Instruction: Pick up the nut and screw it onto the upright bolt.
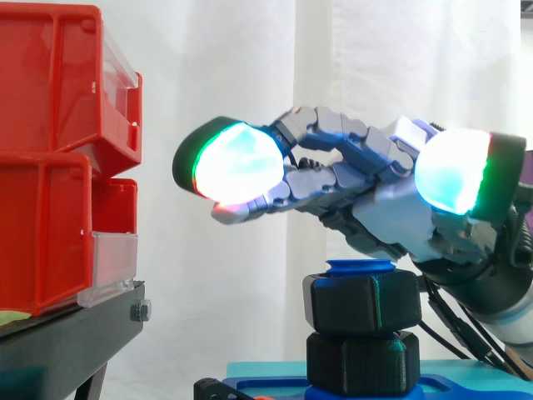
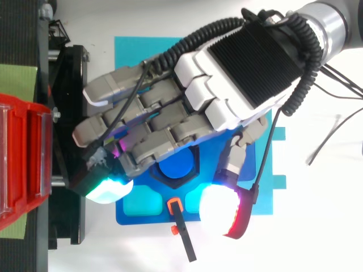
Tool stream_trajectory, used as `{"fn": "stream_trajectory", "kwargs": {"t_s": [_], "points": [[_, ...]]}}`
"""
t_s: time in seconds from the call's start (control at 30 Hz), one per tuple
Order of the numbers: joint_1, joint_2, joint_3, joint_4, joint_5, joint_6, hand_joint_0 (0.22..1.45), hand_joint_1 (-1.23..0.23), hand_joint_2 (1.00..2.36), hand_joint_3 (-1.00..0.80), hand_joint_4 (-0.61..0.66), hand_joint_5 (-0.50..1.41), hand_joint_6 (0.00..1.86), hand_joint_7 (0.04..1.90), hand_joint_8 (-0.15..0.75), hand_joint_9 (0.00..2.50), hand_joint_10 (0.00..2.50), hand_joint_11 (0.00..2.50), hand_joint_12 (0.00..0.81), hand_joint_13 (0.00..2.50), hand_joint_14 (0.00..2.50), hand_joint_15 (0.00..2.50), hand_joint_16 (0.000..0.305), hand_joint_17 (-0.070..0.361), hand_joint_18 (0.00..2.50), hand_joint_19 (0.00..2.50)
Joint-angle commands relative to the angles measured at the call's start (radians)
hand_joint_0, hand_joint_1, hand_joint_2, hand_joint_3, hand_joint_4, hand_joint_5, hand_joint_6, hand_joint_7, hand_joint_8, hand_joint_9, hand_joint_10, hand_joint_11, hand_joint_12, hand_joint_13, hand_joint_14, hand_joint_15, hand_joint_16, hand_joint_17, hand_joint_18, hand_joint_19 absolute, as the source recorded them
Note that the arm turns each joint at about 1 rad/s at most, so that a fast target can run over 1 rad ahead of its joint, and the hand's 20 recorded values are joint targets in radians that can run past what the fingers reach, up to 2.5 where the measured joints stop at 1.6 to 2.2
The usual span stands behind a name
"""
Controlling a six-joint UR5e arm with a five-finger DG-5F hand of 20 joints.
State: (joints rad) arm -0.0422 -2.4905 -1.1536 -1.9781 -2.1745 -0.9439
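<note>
A blue upright bolt (image 1: pixel 360 267) stands on a blue base (image 2: pixel 142 198). A black hexagonal nut (image 1: pixel 362 304) sits on it just under its top. A second black hexagonal piece (image 1: pixel 362 362) lies below the nut. My hand (image 1: pixel 383 204) hovers just above the bolt without touching the nut. Its fingers reach out to the left, relaxed and spread, with nothing between them and the thumb. In the top view the hand (image 2: pixel 227 79) covers much of the base, and the bolt's round blue top (image 2: pixel 176 166) shows past the fingers.
Red bins (image 1: pixel 58 158) are stacked on a black stand (image 1: pixel 75 333) at the left, close to the fingertips. The base rests on a cyan mat (image 2: pixel 127 54). A small black-and-orange tool (image 2: pixel 182 235) lies at the base's front edge. Thin dark cables (image 2: pixel 332 136) trail at the right.
</note>
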Motion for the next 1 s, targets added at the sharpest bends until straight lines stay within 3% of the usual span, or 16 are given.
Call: {"fn": "stream_trajectory", "kwargs": {"t_s": [0.0, 0.4, 0.97], "points": [[0.005, 0.001, -0.026, 0.016, -0.002, -0.004, 0.46, -0.28, 1.00, -0.50, 0.19, -0.13, 0.50, 0.73, 0.188, 0.39, 0.00, 0.00, 0.281, 0.31, 0.00, 0.00, 0.032, 0.071, 0.07, 0.00], [0.008, 0.001, -0.031, 0.022, -0.004, -0.009, 0.46, -0.29, 1.00, -0.50, 0.20, -0.13, 0.50, 0.74, 0.199, 0.43, 0.00, 0.00, 0.285, 0.31, 0.00, 0.00, 0.032, 0.071, 0.06, 0.00], [-0.005, 0.001, -0.031, -0.004, -0.004, 0.020, 0.46, -0.18, 1.00, -0.50, 0.21, -0.11, 0.50, 0.78, 0.213, 0.48, 0.00, 0.00, 0.287, 0.35, 0.00, 0.00, 0.032, 0.072, 0.07, 0.00]]}}
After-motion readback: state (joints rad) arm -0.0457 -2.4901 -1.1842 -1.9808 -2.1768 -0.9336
